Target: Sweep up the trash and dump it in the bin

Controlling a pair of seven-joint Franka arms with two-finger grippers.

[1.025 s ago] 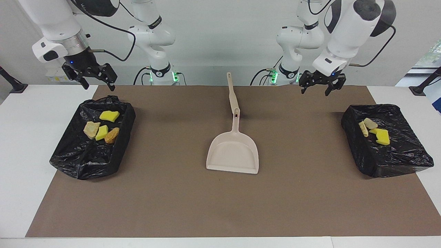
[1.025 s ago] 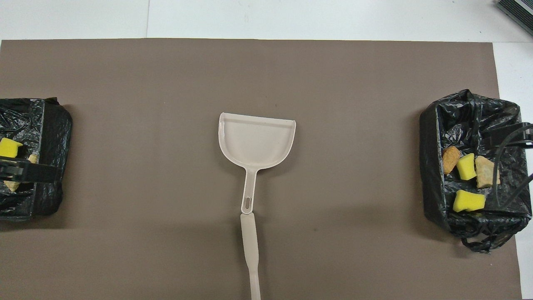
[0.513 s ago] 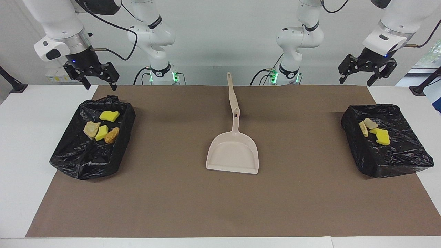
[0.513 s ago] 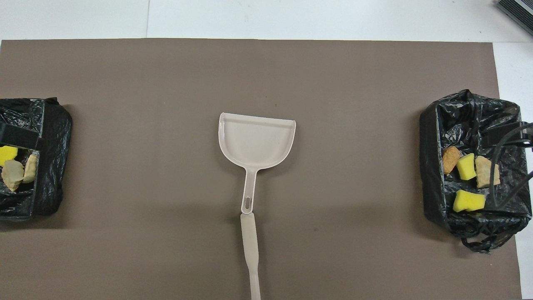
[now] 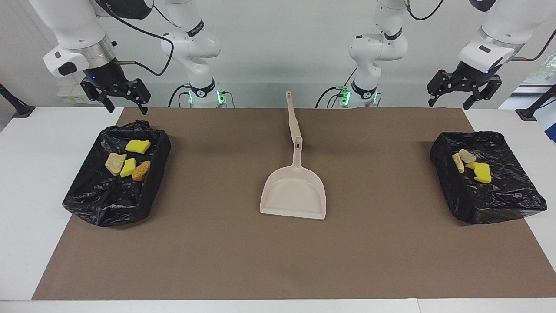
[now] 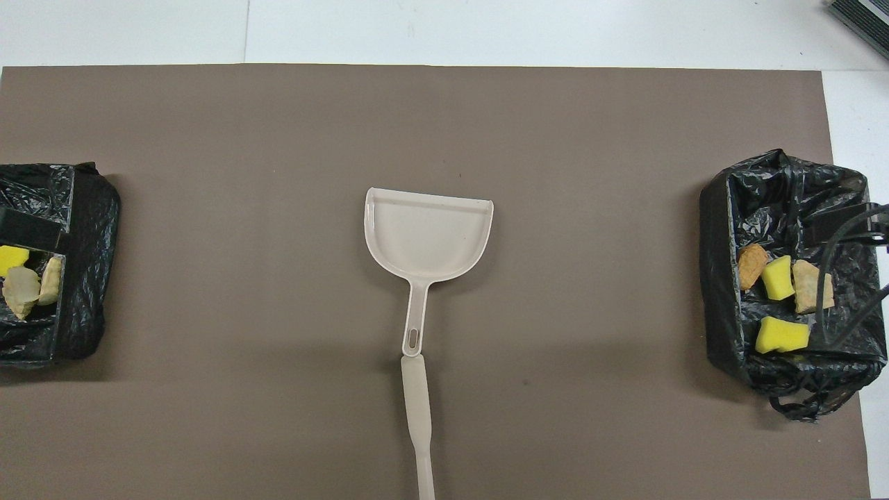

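Note:
Two black bag-lined bins hold the trash. The bin (image 5: 108,200) (image 6: 722,278) at the right arm's end holds several scraps: yellow sponge pieces (image 5: 137,145) (image 6: 781,335), a beige lump (image 5: 115,163) and an orange-tan chunk (image 5: 141,171) (image 6: 751,266). In the bin (image 5: 499,200) (image 6: 83,278) at the left arm's end lie a yellow sponge piece (image 5: 481,172) and two beige lumps (image 5: 467,155) (image 6: 21,290). My right gripper (image 5: 124,104) hangs open and empty over its bin's edge. My left gripper (image 5: 451,101) hangs open and empty, high over its bin's edge.
A beige dustpan (image 5: 294,193) (image 6: 427,239) lies flat in the middle of the brown mat (image 5: 278,261), its handle toward the robots. The long beige handle (image 5: 292,115) (image 6: 419,417) runs from the scoop toward the robots.
My left gripper has swung up and out toward the left arm's end of the table, then nearly stopped. The right gripper has barely shifted. Trash and dustpan lie as before.

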